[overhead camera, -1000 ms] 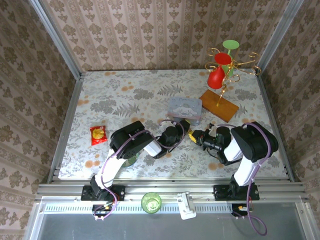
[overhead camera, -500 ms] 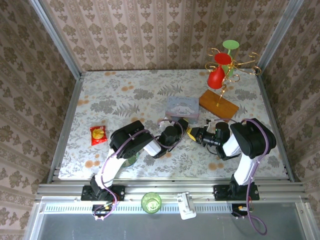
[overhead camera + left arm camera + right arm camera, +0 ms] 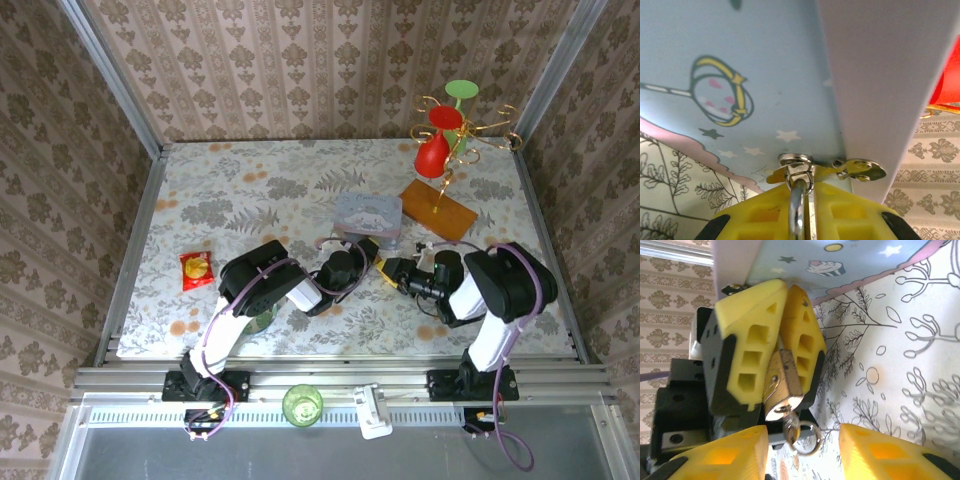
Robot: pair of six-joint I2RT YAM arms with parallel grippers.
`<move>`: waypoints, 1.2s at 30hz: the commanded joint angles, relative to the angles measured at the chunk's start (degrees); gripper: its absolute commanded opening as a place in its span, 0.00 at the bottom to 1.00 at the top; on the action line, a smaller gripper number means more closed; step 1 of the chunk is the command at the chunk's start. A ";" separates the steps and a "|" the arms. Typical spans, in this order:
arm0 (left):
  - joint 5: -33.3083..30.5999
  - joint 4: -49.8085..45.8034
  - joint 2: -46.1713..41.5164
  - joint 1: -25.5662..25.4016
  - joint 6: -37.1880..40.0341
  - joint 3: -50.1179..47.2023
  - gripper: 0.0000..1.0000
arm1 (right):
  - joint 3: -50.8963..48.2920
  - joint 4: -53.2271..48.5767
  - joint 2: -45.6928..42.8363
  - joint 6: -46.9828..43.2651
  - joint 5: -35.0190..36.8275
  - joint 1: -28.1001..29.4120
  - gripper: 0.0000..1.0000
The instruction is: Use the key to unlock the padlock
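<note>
Padlock [image 3: 782, 385]: small brass body, rigid, smooth, probably light, clamped across its flat sides by my left end effector [image 3: 784, 295] just beside the pale blue cartoon tin [image 3: 850, 255]; its thin silvery shackle [image 3: 797, 210] passes through the tin's hasp [image 3: 797, 162]. Long axis runs shackle to keyway [image 3: 781, 409], the keyway face pointing away from the tin toward my right end effector [image 3: 802, 452], whose fingers [image 3: 720, 455] stand wide apart, holding nothing. Key [image 3: 790, 424] appears seated in the keyway, its ring [image 3: 807, 440] dangling. Best hold, I judge: the key's small flat head, likely slippery and easily bent; twist about that same axis.
</note>
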 commanded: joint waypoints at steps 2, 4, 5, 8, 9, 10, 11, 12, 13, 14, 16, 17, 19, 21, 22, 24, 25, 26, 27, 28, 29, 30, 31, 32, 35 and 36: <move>2.13 3.61 -0.54 0.03 1.34 -0.06 0.00 | 1.17 -18.97 -13.29 -12.46 3.55 0.53 0.51; 1.75 3.64 -0.63 0.08 1.55 -0.50 0.00 | 4.31 -33.38 -21.64 -18.07 6.42 1.58 0.51; 1.50 3.67 -0.64 0.04 1.50 -0.76 0.00 | 6.52 -42.03 -26.02 -21.79 9.63 2.50 0.51; 1.49 3.66 -0.63 0.29 1.53 -0.92 0.00 | 13.61 -64.14 -33.64 -32.00 22.20 6.91 0.51; 1.66 3.64 -0.72 0.32 1.69 -0.92 0.00 | 15.21 -67.86 -34.23 -33.94 24.55 7.70 0.51; 1.73 3.63 -0.80 0.36 1.75 -1.01 0.00 | 16.81 -71.18 -34.14 -35.66 26.11 8.24 0.51; 1.82 3.57 -0.87 0.43 1.69 -1.07 0.00 | 18.12 -73.89 -33.69 -37.11 27.90 9.04 0.50; 1.96 3.53 -0.82 0.47 1.51 -1.22 0.00 | 19.08 -75.51 -33.25 -37.99 29.62 9.77 0.48; 2.17 3.52 -0.91 0.60 1.25 -1.46 0.00 | 19.84 -76.80 -32.51 -39.08 31.17 10.82 0.46; 2.33 3.49 -1.05 0.73 1.05 -1.76 0.00 | 20.41 -77.87 -31.97 -39.94 32.98 12.16 0.45; 2.37 3.59 -1.48 0.92 1.15 -2.34 0.00 | 20.90 -78.59 -31.43 -41.37 35.17 14.70 0.42; 2.60 3.44 -1.85 0.98 1.42 -2.57 0.00 | 21.01 -79.08 -31.22 -41.71 35.90 15.64 0.42; 2.61 3.29 -2.51 1.10 1.93 -2.91 0.00 | 21.15 -79.37 -30.76 -42.02 36.58 17.14 0.41; 2.59 3.09 -2.89 1.22 2.25 -3.18 0.00 | 21.51 -79.67 -29.83 -42.59 36.77 18.12 0.36; 2.54 3.17 -2.92 1.15 2.10 -3.21 0.00 | 21.99 -79.98 -28.96 -42.72 36.18 18.22 0.34; 2.71 3.16 -2.83 1.22 2.06 -3.04 0.00 | 22.59 -80.15 -27.71 -43.07 34.34 18.33 0.31; 2.85 3.17 -2.83 1.22 2.04 -2.96 0.00 | 22.75 -80.12 -27.19 -43.10 34.11 18.40 0.29; 2.82 3.21 -2.83 1.14 1.99 -2.92 0.00 | 22.77 -80.21 -26.71 -43.06 34.33 18.48 0.28; 2.86 3.17 -2.83 1.13 2.01 -2.83 0.00 | 22.86 -80.13 -26.43 -43.08 34.34 18.48 0.27; 2.89 3.12 -2.83 1.13 2.04 -2.74 0.00 | 22.99 -79.68 -26.01 -43.08 34.43 18.49 0.25; 2.89 3.20 -2.83 1.06 1.94 -2.74 0.00 | 23.43 -79.61 -25.40 -42.94 34.88 18.50 0.23; 2.93 3.17 -2.83 1.00 1.67 -2.81 0.00 | 23.74 -79.28 -24.73 -42.96 35.04 18.48 0.22; 2.89 3.23 -2.75 0.94 1.20 -2.74 0.00 | 23.98 -78.20 -23.79 -43.38 34.11 18.45 0.21; 3.03 3.35 -2.75 0.80 1.01 -2.66 0.00 | 24.25 -77.15 -22.67 -43.23 33.47 18.39 0.20; 3.29 3.29 -3.09 0.70 0.87 -2.82 0.00 | 24.24 -71.31 -19.55 -42.14 30.18 17.80 0.18; 3.24 3.28 -3.20 0.54 0.84 -2.92 0.00 | 24.86 -70.74 -17.93 -41.88 30.14 17.63 0.17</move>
